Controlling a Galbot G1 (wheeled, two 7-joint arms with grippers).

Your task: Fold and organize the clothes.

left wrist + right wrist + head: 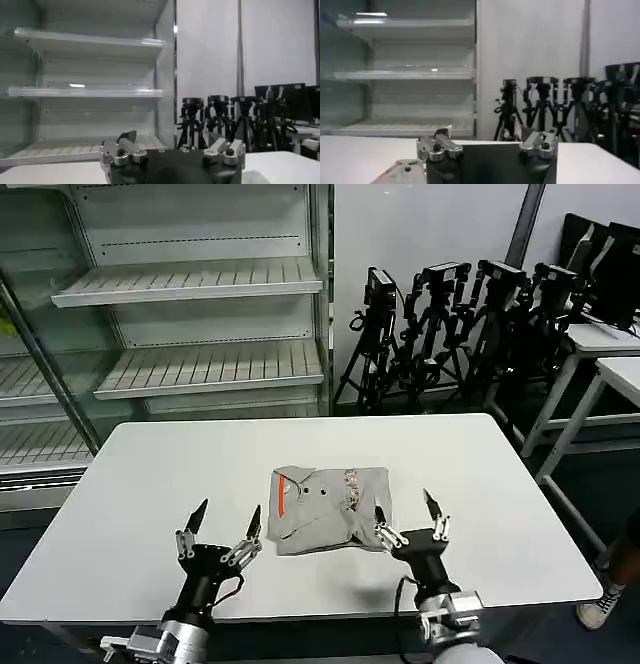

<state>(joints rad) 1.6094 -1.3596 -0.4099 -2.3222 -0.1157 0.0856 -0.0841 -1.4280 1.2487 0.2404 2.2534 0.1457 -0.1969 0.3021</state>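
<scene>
Here you see from the head view the folded T-shirt at the table's near middle, its print unreadable. The left gripper and right gripper stand wide open, holding nothing. The wrist views add the far shelves and tripods.

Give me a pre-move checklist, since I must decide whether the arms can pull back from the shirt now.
1. T-shirt folded into a compact packet: ok.
2. Shirt lies wholly on the white table, away from its edges: ok.
3. Left gripper open, holding nothing, apart from the shirt: ok.
4. Right gripper open: ok.
5. Right gripper's near fingertip clear of the shirt's corner: ok; they only overlap in the head view.
6. Folds neat, front edge flat: not ok; it looks rumpled.
</scene>
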